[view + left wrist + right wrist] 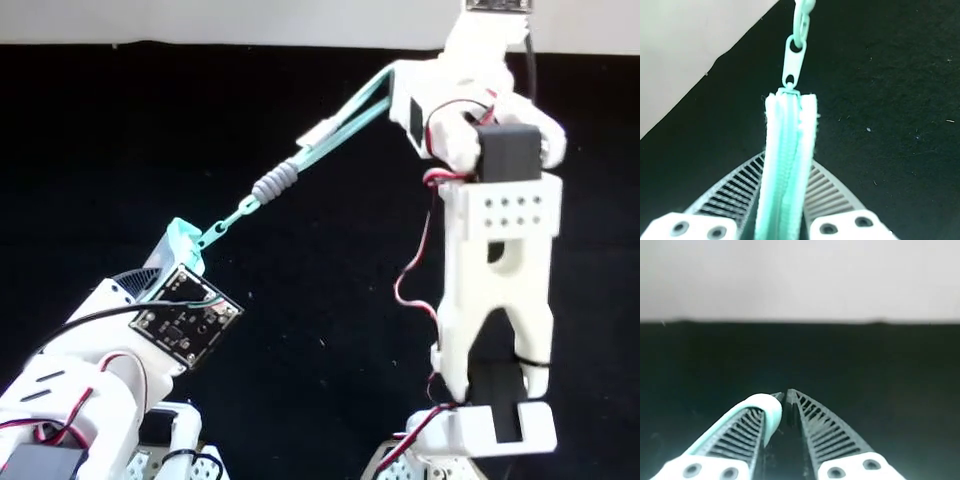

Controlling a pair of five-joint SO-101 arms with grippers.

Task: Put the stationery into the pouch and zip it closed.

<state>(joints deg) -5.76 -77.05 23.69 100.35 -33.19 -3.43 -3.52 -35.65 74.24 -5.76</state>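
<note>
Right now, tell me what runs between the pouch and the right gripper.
In the high view, a mint chain, a grey ribbed bead and a mint strap run in one line from the pouch to the right gripper.

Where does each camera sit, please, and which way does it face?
High view: fixed above, looking down on the black table; shows both arms, the left gripper and right gripper linked by the strap.
Left wrist view: on the left wrist, looking along its fingers at the pouch and zip pull.
Right wrist view: on the right wrist, looking along its fingers over the table to a pale wall.
Shared: high and left wrist views both show the pouch.
</note>
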